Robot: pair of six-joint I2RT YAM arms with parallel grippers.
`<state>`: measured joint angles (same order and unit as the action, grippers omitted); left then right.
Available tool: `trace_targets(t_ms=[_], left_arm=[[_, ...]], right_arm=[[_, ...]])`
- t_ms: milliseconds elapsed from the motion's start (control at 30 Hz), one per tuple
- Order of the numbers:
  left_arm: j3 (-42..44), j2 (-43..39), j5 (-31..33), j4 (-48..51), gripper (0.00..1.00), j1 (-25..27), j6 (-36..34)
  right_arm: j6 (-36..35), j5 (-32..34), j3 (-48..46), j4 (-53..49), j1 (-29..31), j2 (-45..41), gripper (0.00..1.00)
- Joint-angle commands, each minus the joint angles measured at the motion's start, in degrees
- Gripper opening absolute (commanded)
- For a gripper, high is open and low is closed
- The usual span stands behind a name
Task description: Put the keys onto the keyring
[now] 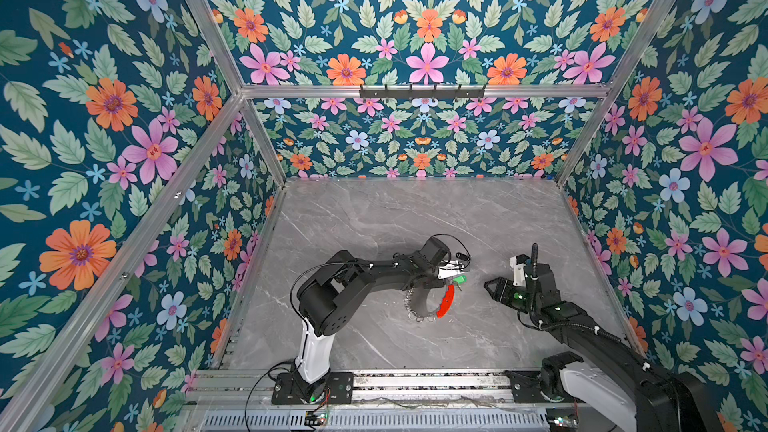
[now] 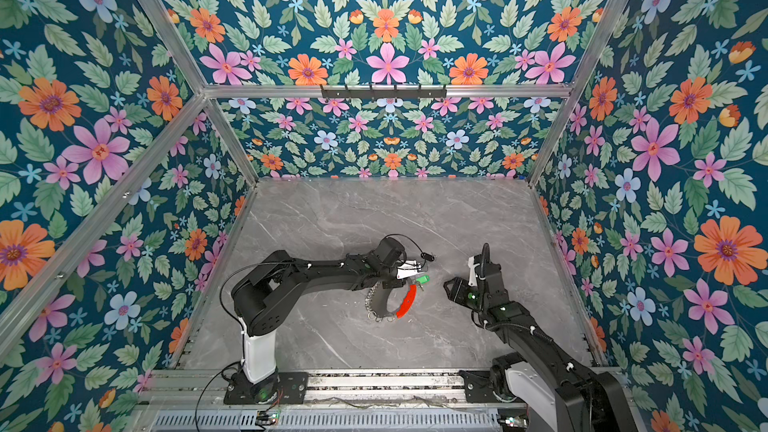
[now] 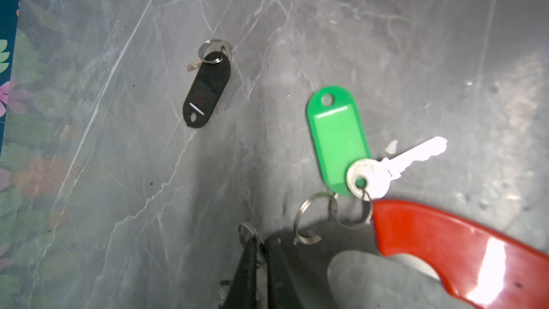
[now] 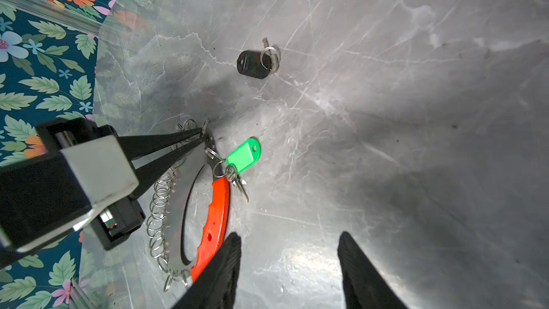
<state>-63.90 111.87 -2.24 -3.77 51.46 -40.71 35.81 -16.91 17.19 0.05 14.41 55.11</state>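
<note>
Left fingers [image 4: 160, 141] all but closed, pinching the rim of the stiff, thin keyring [image 4: 175, 218] lying on the tabletop [image 3: 386, 54], green-tagged key [image 3: 338, 141] attached; right fingers [image 4: 225, 263] wide, empty; light black-fob key [image 3: 206, 90] lies apart, likely best gripped by fob.

The keyring [image 4: 175, 209] lies flat on the marble table [image 4: 386, 114], its orange stretch on the side nearest the right gripper [image 4: 289, 234], whose two black fingers stand wide apart above the stone. The left gripper [image 4: 205, 136] reaches in from the flowered wall [image 4: 44, 84], its tips pinched together on the keyring's fringe of small wire rings. The green-tagged key [image 4: 243, 151] touches the orange end. The black-tagged key [image 4: 252, 63] lies well apart.
</note>
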Motion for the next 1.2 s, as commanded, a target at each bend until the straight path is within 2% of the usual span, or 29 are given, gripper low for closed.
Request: trace_targets(t_ms=[0, 200, 433, 733, 933, 1067, 1167], left_arm=[[-0.11, -0.50, 0.91, 1.06, 0.09, -0.05, 1.15], [0.43, -1.87, 2.02, 0.50, 0.00, -0.05, 1.96], [2.30, -6.08, 1.41, -1.90, 0.00, -0.12, 3.23], [3.52, -11.33, -2.28, -1.92, 0.00, -0.30, 5.30], [2.92, -17.65, -7.41, -2.40, 0.00, -1.53, 7.54], [2.29, -21.72, -15.65, -4.39, 0.00, -3.73, 12.80], [3.22, -25.19, -19.64, -10.56, 0.00, -4.93, 18.49]], right_arm=[[0.05, -0.08, 0.05, 1.59, 0.00, -0.18, 0.54], [0.05, -0.09, 0.37, 0.98, 0.00, -0.66, 0.54], [-0.57, 0.20, 2.32, -1.14, 0.00, -1.94, 0.53], [-1.50, -0.25, 6.44, -4.62, 0.00, -3.42, 0.53], [-3.77, -2.25, 14.70, -9.20, 0.00, -2.53, 0.53], [-3.72, -6.80, 21.11, -10.38, 0.09, -0.36, 0.50], [-2.19, -9.82, 25.65, -9.50, 0.53, 2.01, 0.48]])
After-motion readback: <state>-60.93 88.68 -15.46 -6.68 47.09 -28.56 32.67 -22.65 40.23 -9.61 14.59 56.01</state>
